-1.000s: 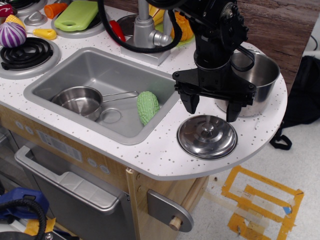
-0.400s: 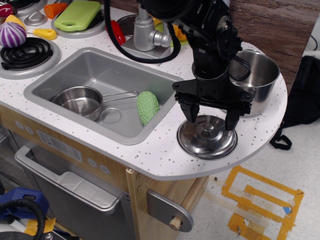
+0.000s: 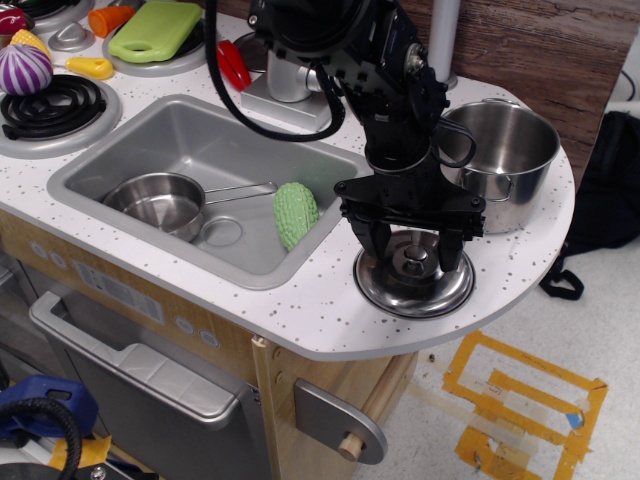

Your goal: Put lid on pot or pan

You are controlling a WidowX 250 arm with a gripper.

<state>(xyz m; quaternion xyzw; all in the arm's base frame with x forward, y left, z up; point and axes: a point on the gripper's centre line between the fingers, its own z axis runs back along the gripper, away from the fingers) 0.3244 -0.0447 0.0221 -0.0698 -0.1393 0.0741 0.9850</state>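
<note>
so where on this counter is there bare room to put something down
Bare speckled counter runs along the front edge, between the grey sink and the domed steel lid. It is crowded at the right end: the black claw is at the lid, beside the large steel pot. The rear by the faucet is cluttered.

Toy play kitchen set up indoors: speckled counter [image 3: 300, 310] with moulded grey sink [image 3: 190, 140], coil burner [image 3: 50, 105] far left, plastic food [image 3: 24, 68], oven door [image 3: 140, 385] below, taped floor [image 3: 520, 400] near right.
</note>
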